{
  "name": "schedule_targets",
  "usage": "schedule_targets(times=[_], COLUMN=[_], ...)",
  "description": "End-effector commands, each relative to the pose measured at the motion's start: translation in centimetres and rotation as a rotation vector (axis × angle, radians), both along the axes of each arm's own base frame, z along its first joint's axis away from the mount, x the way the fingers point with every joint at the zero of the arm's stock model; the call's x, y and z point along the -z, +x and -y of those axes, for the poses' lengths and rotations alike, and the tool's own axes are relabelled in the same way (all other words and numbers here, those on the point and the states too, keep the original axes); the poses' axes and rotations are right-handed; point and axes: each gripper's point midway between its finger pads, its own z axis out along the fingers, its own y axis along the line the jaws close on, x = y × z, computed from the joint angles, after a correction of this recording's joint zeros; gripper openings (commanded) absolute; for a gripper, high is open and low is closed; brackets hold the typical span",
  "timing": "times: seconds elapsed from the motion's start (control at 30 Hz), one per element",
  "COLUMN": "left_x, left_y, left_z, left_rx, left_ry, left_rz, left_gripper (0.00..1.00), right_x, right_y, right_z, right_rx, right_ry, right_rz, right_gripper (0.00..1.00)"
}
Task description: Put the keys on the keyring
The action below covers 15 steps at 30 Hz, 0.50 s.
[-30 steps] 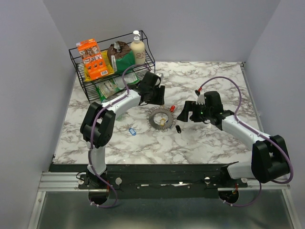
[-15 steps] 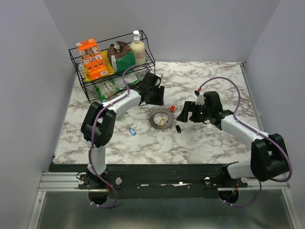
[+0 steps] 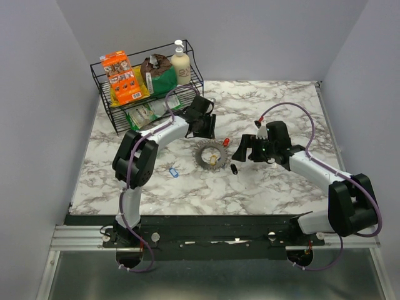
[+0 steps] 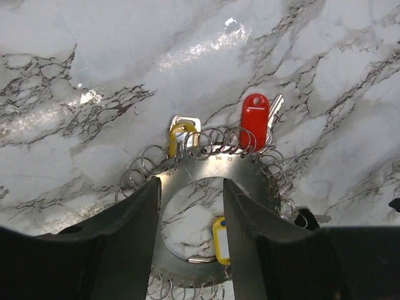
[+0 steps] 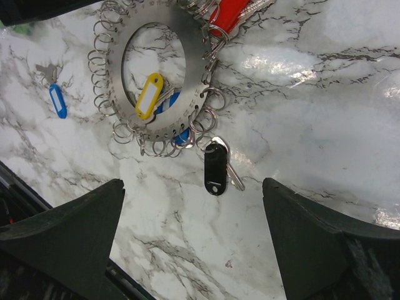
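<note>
Left elbow (image 3: 133, 160) swings in; left jaws part-open over keyring (image 3: 211, 155), right jaws wide apart. Blue key (image 3: 174, 171), black key (image 3: 234, 169) loose; I can't confirm any threaded.

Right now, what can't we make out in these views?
Left wrist: parts of the keyring's sides hidden by the left fingers.
Right wrist: red key cut off by the top edge.
Top view: whether the yellow key is threaded, too small.

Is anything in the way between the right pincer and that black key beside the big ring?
Nothing visible. The right pincer hangs open above the black key, with only bare marble table around it; the ring lies close beside.
</note>
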Motion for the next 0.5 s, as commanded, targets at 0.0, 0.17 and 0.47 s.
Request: schedule_targets(times=[0.0, 0.17, 0.47], left_x=[0.2, 1.1, 2.4], left_y=[0.2, 0.4, 0.8], left_z=[0.2, 0.3, 0.5], left_rx=[0.008, 0.011, 0.016], left_ry=[0.019, 0.029, 0.045], left_rz=[0.002, -0.006, -0.016], left_gripper=[0.49, 0.43, 0.39], right_x=[0.3, 0.5, 0.5], right_y=[0.1, 0.0, 0.0], right_z=[0.1, 0.1, 0.1], right_rx=[0.002, 0.001, 0.001], right_ry=[0.008, 0.006, 0.008], right_rz=[0.000, -0.007, -0.010], right_gripper=[1.00, 1.00, 1.00])
